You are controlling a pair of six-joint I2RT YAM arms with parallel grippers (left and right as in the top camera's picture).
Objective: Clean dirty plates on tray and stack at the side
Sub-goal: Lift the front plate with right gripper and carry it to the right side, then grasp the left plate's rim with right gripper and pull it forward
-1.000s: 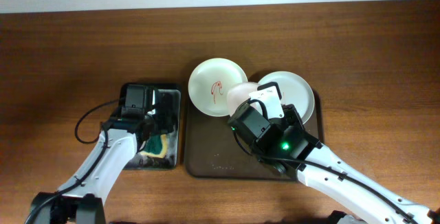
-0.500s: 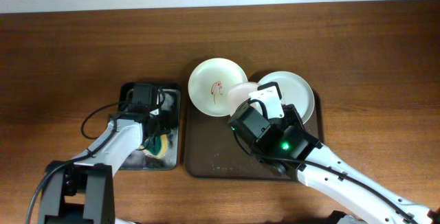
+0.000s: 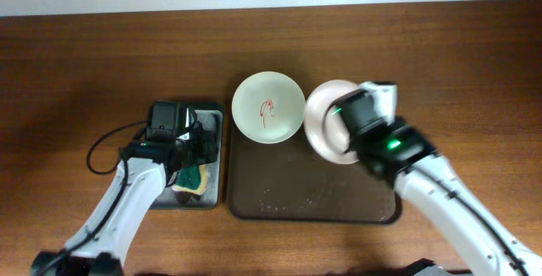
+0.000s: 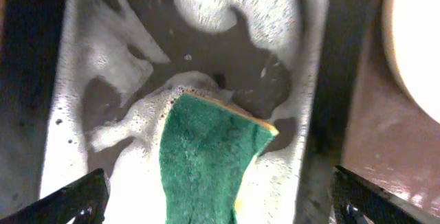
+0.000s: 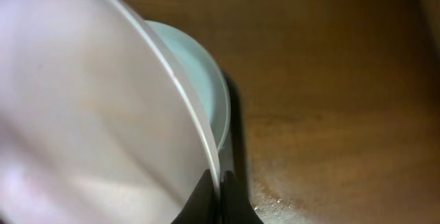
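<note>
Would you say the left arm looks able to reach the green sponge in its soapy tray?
Probably yes: the left gripper hangs open right above the green sponge, with nothing between them.

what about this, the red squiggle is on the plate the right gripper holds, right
No. The overhead view shows the red squiggle on the white plate lying free at the tray's far edge; the pinkish plate in the right gripper looks clean.

I log the pale plate [image 3: 286, 98] with a red squiggle [image 3: 267, 112]. Pink plate [image 3: 326, 128] plain, mint plate [image 5: 203, 86] plain. Tray [image 3: 288, 195] dark brown. Sponge [image 4: 206, 162] green, yellow edge; foam [image 4: 103, 45] white. Table [image 3: 85, 56] brown wood-grain.
</note>
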